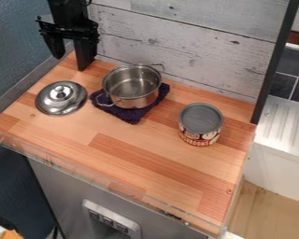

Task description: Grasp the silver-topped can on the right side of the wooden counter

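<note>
Gripper (70, 62): hangs at the upper left, by the back left corner of the wooden counter (158, 161); its two fingers stand apart, with nothing seen between them.
Lid (61, 98): rests on the wood in front of the gripper, knob up, left of the pot and nearest to the fingers.
Pot (132, 86): upright and uncovered on a dark cloth (132, 114), one looped handle toward the back right, the other toward the front left.
Can (201, 123): upright on the right part of the counter, well apart from pot and lid.
Stage: judged from the parted fingers, no grasp is made; any first move calls for lining them up over a chosen thing before lowering.
Edges: a plank wall (189, 44) runs behind, near the pot's back handle; a clear guard (108, 181) borders the front, and a black post (277, 60) rises at the back right.
Room: bare wood stretches between pot and can and toward the front; passing over the pot calls for height above its rim and handles.
</note>
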Tool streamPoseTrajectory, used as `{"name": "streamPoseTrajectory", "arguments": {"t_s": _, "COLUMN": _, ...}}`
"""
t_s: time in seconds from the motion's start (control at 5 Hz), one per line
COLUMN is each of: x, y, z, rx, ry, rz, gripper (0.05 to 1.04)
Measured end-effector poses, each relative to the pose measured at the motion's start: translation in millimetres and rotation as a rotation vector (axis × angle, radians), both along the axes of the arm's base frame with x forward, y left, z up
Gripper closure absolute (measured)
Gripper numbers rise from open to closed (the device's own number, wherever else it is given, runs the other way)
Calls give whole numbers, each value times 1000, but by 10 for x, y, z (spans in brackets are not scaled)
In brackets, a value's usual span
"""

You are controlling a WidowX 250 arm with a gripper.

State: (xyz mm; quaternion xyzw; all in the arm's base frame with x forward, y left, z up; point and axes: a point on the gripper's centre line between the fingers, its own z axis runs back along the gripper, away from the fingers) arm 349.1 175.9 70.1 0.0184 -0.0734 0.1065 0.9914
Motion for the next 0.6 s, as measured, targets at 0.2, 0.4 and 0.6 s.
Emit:
{"name": "streamPoseTrajectory", "arguments": {"t_s": 0.2, "x": -41, "y": -39, "z": -168, "rx": -25, "ry": 44, "rz": -6, "gripper": 83}}
{"name": "streamPoseTrajectory", "arguments": {"t_s": 0.4, "x": 37, "y": -451, "z": -160, "rx": -63, "ry": 48, "rz": -136, "gripper": 82}}
{"name": "streamPoseTrajectory", "arguments": {"t_s": 0.6, "x": 175, "y": -1010, "z": 38, "rx": -65, "ry": -24, "rz": -300, "gripper": 82}}
